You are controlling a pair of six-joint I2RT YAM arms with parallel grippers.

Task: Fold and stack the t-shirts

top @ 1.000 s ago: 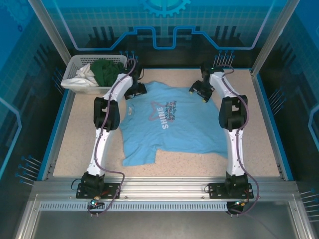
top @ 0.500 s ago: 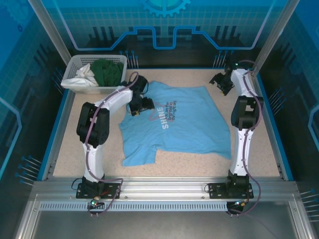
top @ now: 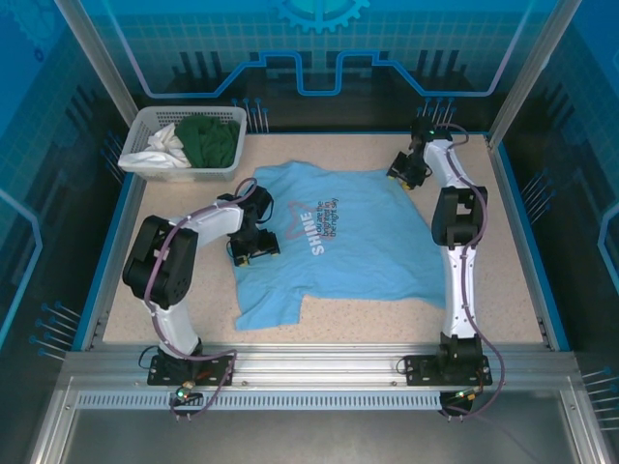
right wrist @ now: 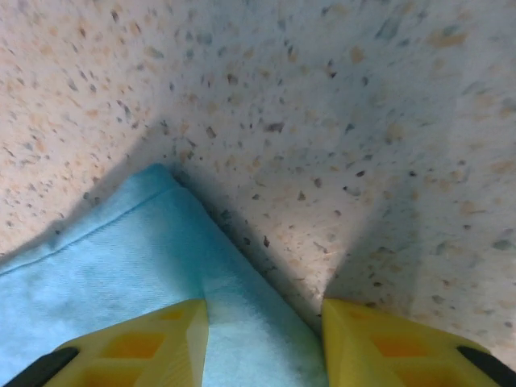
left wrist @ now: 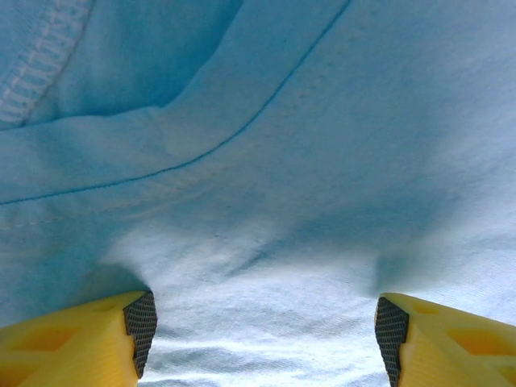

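**A:** Where's the shirt?

**B:** Spread print-up on the speckled beige table (top: 145,290): the light blue cloth t-shirt (top: 368,242). The white plastic basket (top: 179,172) stands far left.

**A:** And the pincers?

**B:** Left gripper (left wrist: 266,326) is wide over the shirt's left edge. Right gripper (right wrist: 262,310) is narrower, astride the far right corner, not clamped.

**A:** Risk?

**B:** The right may slip off that thin edge or catch one layer, which would skew the fold.

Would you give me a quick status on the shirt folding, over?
Left gripper open over the light blue t-shirt. Right gripper open, straddling its far right corner. Laundry basket stands apart.
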